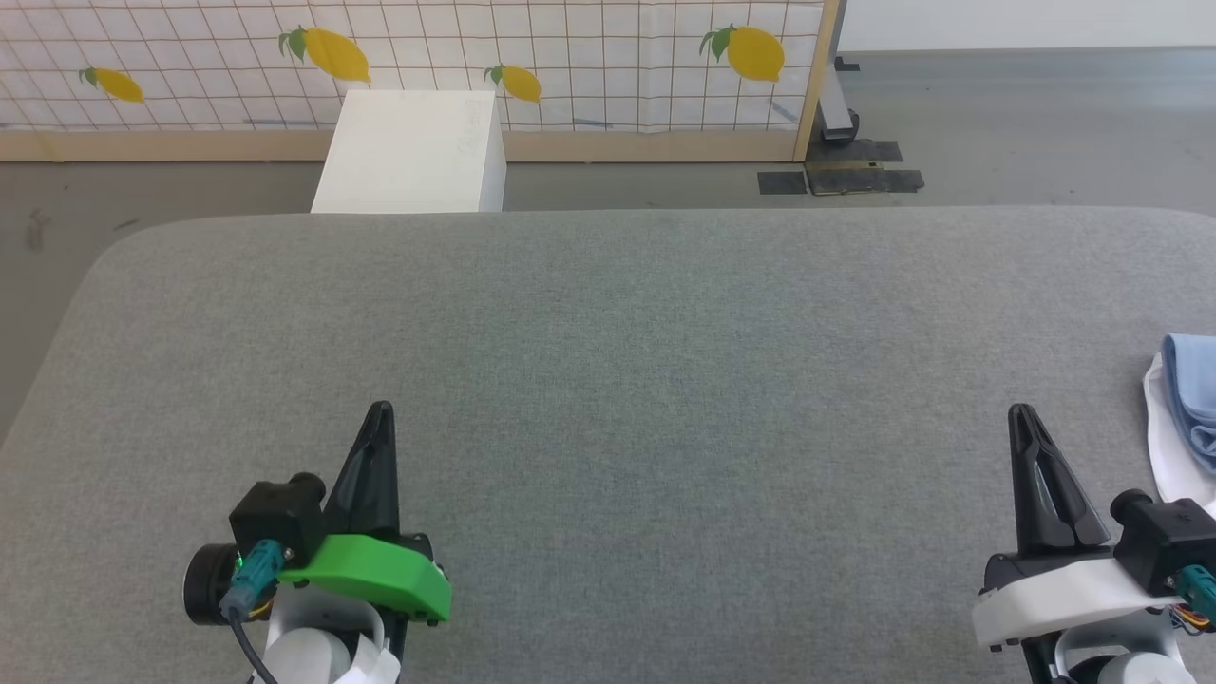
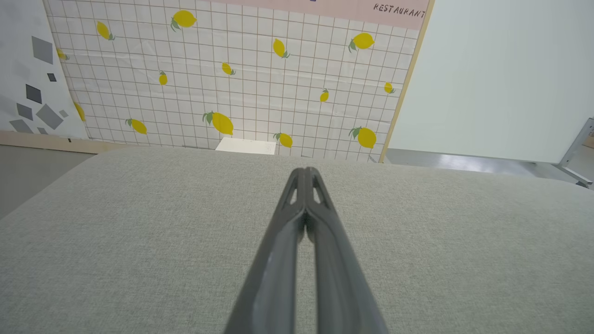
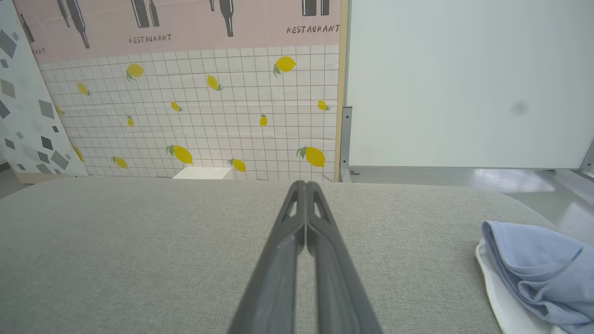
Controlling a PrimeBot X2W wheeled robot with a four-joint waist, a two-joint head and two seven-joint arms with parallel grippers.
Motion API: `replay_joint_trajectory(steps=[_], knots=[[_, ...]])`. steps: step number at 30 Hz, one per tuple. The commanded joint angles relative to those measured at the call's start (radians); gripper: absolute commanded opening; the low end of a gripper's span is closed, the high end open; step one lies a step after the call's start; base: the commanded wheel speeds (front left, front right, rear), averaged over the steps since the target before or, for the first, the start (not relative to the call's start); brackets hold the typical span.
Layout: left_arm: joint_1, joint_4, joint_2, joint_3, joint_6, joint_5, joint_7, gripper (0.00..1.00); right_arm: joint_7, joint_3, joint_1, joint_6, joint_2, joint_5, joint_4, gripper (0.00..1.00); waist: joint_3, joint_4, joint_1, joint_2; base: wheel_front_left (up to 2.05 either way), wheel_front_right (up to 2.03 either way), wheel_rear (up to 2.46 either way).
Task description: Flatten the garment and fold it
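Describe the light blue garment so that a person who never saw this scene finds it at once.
Start at the wide grey fabric-covered table before the robot. At its right edge, right of the right gripper, lies the bunched light blue knit garment. It alone is blue cloth, resting on something white.

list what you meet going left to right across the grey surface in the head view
left gripper, shut → right gripper, shut → light blue garment at the right edge
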Motion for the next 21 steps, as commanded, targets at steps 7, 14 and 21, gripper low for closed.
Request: replay_joint_trajectory(steps=[7,14,21], knots=[[0.018,-0.016,-0.001,0.005,0.009,0.030,0.017,0.00,0.016,0.010,-0.007,0.000,0.001,-0.014,-0.004,0.00,-0.003,-0.001,0.0000,0.0000,0.00,0.00,0.00],[0.023,-0.025,-0.002,0.008,0.013,0.042,0.032,0.00,0.028,0.016,-0.008,-0.001,0.002,-0.019,-0.005,0.00,-0.005,-0.002,0.0000,0.0000,0.00,0.00,0.00],[0.028,-0.034,-0.002,0.011,0.017,0.054,0.045,0.00,0.041,0.022,-0.010,-0.001,0.002,-0.024,-0.006,0.00,-0.008,-0.003,0.0000,0.0000,0.00,0.00,0.00]])
